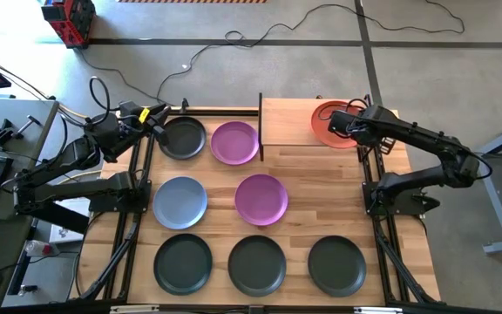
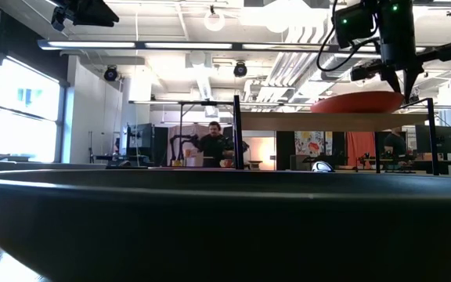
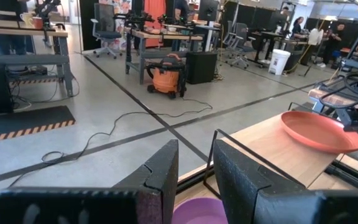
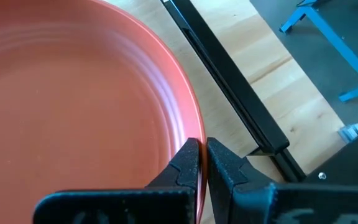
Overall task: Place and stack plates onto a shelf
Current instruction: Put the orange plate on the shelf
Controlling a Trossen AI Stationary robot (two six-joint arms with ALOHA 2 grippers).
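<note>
- Plates fill the high view: an orange-red plate point(image 1: 328, 124) lies on the shelf point(image 1: 288, 122) at upper right of centre, with the right gripper point(image 1: 339, 123) pinched shut on its rim.
- On the desk point(image 1: 303, 183) below, a dark plate point(image 1: 183, 137) and a purple plate point(image 1: 234, 142) sit left of the shelf; a pale blue-grey plate point(image 1: 179, 201) and a second purple plate point(image 1: 261, 199) form the middle row; three dark plates point(image 1: 257, 264) line the bottom.
- The left gripper point(image 1: 157, 121) hovers at the upper left of the desk, just beside the dark plate, its fingers a little apart and holding nothing.
- Low view: a dark plate's rim point(image 2: 225, 219) blocks the lower half; the orange-red plate point(image 2: 362, 103) rests on the raised shelf point(image 2: 327, 120) at upper right, the right gripper point(image 2: 408, 88) coming down onto its edge. A person sits far behind.
- Left wrist view: two dark fingers point(image 3: 160, 180) stand parted above a purple plate point(image 3: 197, 211); the orange-red plate point(image 3: 319, 130) sits on the shelf at right.
- Right wrist view: the fingers point(image 4: 185, 165) clamp the orange-red plate's point(image 4: 73, 106) rim above the light-wood board.
</note>
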